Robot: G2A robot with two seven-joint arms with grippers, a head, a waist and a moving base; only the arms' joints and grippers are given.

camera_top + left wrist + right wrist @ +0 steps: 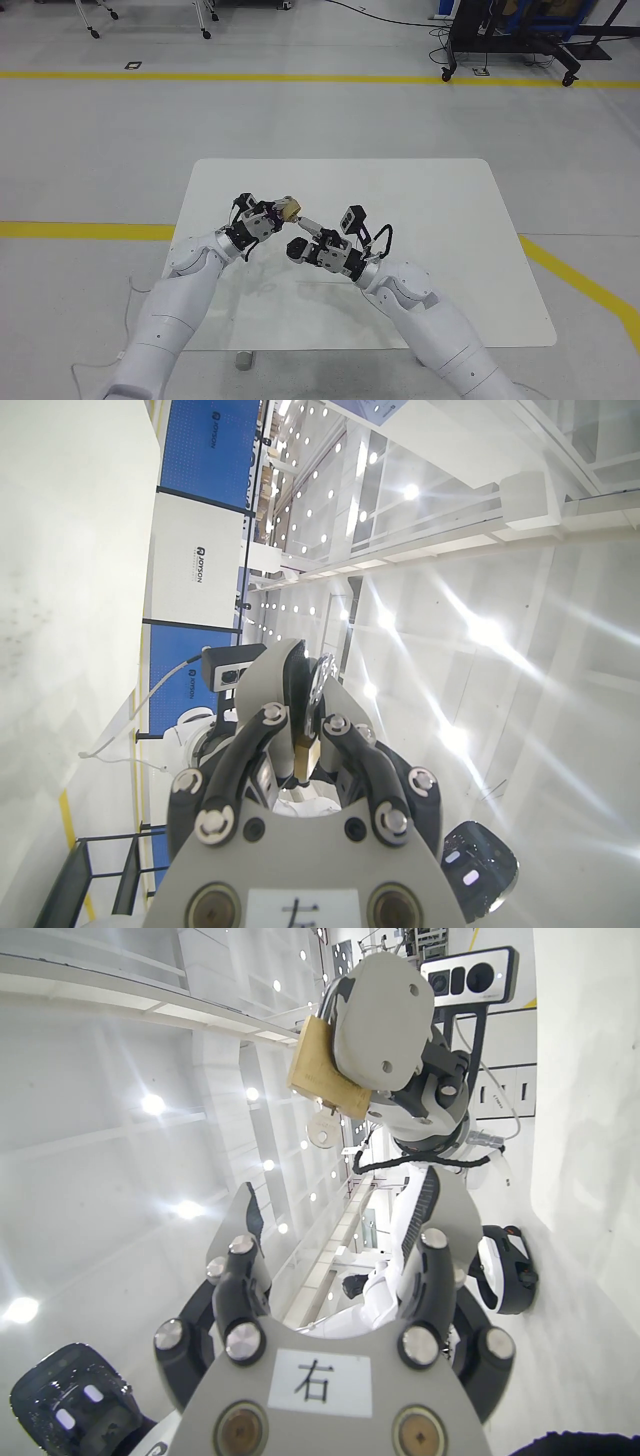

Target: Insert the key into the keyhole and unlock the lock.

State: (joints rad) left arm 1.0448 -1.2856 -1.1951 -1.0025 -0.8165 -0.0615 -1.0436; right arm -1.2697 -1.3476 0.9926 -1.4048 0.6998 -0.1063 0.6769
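The right hand point(340, 1193) has its fingers point(247, 1218) spread. Open air lies between them and the key point(320, 1130), whose head juts free from the bottom of the lock point(325, 1073). The left hand point(278, 212) covers the lock's broad faces, and its wrist point(425, 1118) stands close beside the key on one side.

I work at a white table point(450, 220) on a pale grey floor point(120, 130) w/ yellow lines point(250, 77) across it. Black wheeled frame point(520, 45) at far right (just past the far line). Overhead: rows of bright ceiling lights point(411, 491); blue wall panels point(207, 445) to one side.
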